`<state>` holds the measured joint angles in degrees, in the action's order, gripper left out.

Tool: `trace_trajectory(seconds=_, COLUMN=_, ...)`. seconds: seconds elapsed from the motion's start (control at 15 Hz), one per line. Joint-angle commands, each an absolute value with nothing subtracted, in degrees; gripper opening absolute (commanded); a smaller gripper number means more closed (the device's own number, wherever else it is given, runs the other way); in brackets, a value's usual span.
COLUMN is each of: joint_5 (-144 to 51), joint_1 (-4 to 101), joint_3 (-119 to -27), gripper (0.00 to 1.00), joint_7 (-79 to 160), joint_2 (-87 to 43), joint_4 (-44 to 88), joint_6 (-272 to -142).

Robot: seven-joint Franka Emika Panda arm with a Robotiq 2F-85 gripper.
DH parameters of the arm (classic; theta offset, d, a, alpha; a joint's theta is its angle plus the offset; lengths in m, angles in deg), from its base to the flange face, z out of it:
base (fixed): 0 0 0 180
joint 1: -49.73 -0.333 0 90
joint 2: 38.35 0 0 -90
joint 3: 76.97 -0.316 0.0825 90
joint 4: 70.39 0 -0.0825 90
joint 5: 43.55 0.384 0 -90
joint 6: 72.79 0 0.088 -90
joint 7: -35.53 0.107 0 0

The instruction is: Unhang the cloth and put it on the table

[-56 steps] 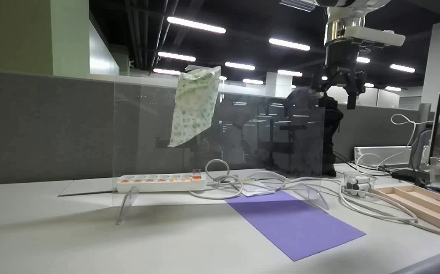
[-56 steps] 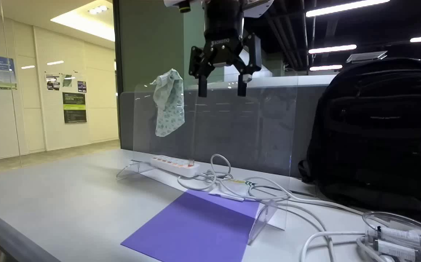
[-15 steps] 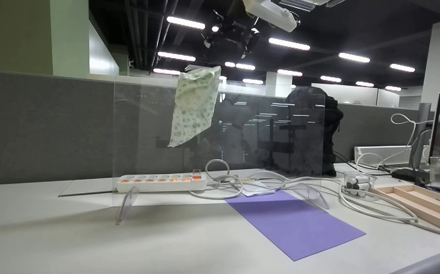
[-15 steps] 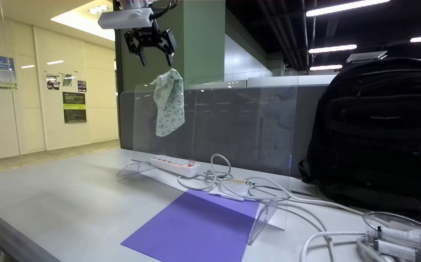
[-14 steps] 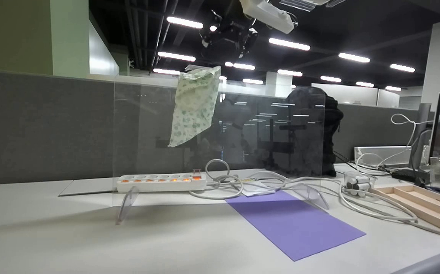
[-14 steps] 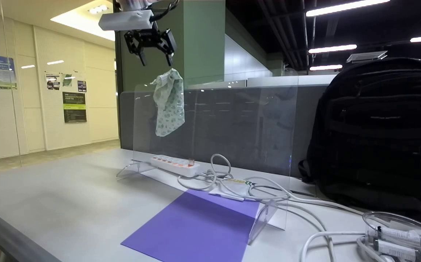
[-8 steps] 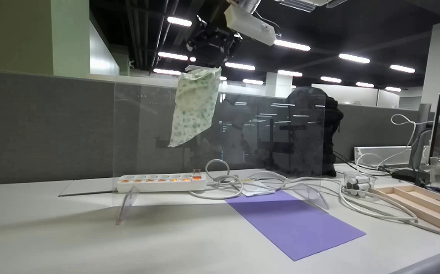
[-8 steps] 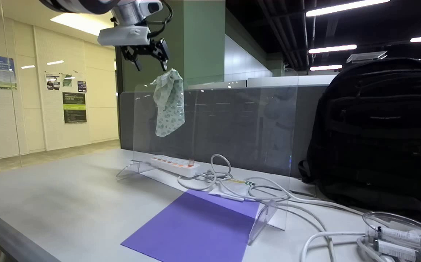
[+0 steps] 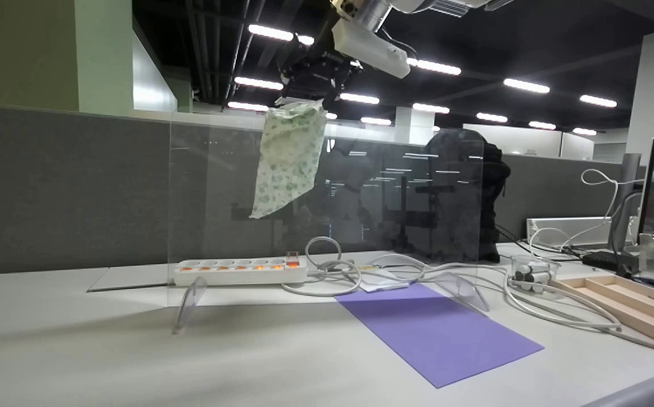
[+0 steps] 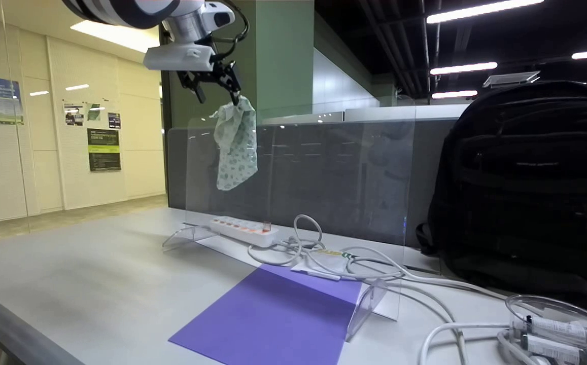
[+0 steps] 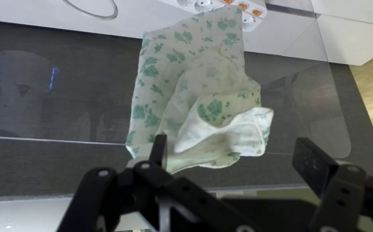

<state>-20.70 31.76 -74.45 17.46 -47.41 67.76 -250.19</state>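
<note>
The cloth (image 9: 290,152), pale green-white with a leafy print, hangs over the top edge of an upright clear panel (image 9: 406,192). It also shows in an exterior view (image 10: 237,147) and in the wrist view (image 11: 199,74), where its folded upper end is crumpled. My gripper (image 10: 218,100) is open at the cloth's top. In the wrist view the gripper (image 11: 233,145) has the left finger overlapping the cloth's edge and the right finger apart from it; the folded end lies between them. In an exterior view the gripper (image 9: 308,95) is dark and partly blurred. The table (image 9: 106,362) is light grey-white.
Clear feet (image 9: 188,305) hold the panel. A white power strip (image 9: 242,272) and cables (image 9: 338,277) lie behind it. A purple sheet (image 9: 440,339) lies under its right part. A wooden tray (image 9: 632,305), a clear cup (image 9: 533,272) and a black backpack (image 10: 526,192) stand to the right.
My arm has swung across from the right to above the cloth, tilted, and risen, and now the fingers reach its top. The fingers stay open. The cloth hangs in nearly the same place.
</note>
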Motion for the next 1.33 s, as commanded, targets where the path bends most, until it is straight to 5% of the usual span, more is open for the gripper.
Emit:
trace_trajectory(seconds=0.0, joint_5=-19.74, joint_1=31.89, joint_3=-73.28, gripper=1.0, joint_7=17.5, joint_2=-46.38, joint_4=66.18, joint_6=-250.15)
trace_trajectory(seconds=0.33, joint_5=-19.29, joint_1=31.72, joint_3=-72.46, gripper=1.0, joint_7=17.68, joint_2=-44.25, joint_4=65.21, joint_6=-250.11)
trace_trajectory(seconds=0.47, joint_5=-18.39, joint_1=31.33, joint_3=-72.31, gripper=0.74, joint_7=17.27, joint_2=-43.32, joint_4=64.66, joint_6=-250.25)
trace_trajectory(seconds=0.73, joint_5=-16.5, joint_1=30.74, joint_3=-72.46, gripper=0.45, joint_7=16.79, joint_2=-42.48, joint_4=63.76, joint_6=-250.34)
trace_trajectory(seconds=1.13, joint_5=-12.78, joint_1=29.45, joint_3=-72.23, gripper=0.04, joint_7=14.42, joint_2=-42.87, joint_4=63.12, joint_6=-249.01)
trace_trajectory(seconds=1.27, joint_5=-11.6, joint_1=29.03, joint_3=-72.11, gripper=0.0, joint_7=13.02, joint_2=-43.33, joint_4=63.22, joint_6=-245.56)
